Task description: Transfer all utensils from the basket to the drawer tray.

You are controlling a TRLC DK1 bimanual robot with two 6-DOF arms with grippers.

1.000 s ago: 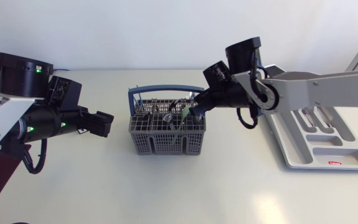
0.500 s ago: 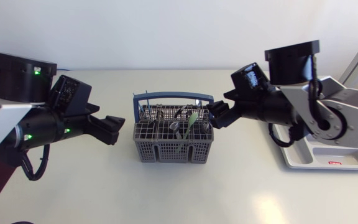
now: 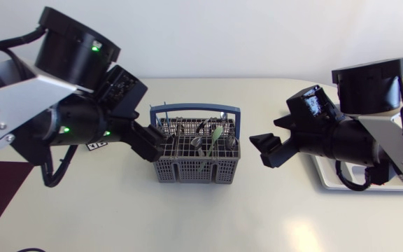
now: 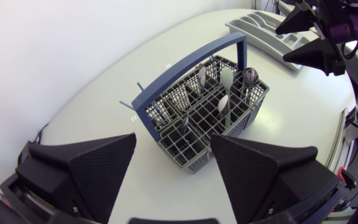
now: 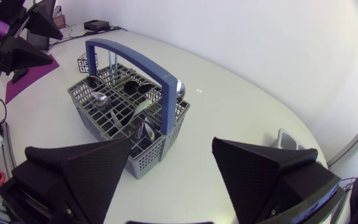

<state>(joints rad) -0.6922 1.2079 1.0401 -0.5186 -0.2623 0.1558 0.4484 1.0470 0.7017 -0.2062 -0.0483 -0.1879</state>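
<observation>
Left claw (image 3: 156,145) wide, empty, at the basket (image 3: 194,170) end. Right claw (image 3: 263,150) wide, empty, apart. Best: pinch one spoon (image 4: 224,104) handle and lift vertically.

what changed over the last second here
The right gripper pulled back from the basket toward its own side and is now open and empty. The left gripper, also open, swung in to the basket's left end. The basket barely shifted, and the utensils are still inside it.
</observation>
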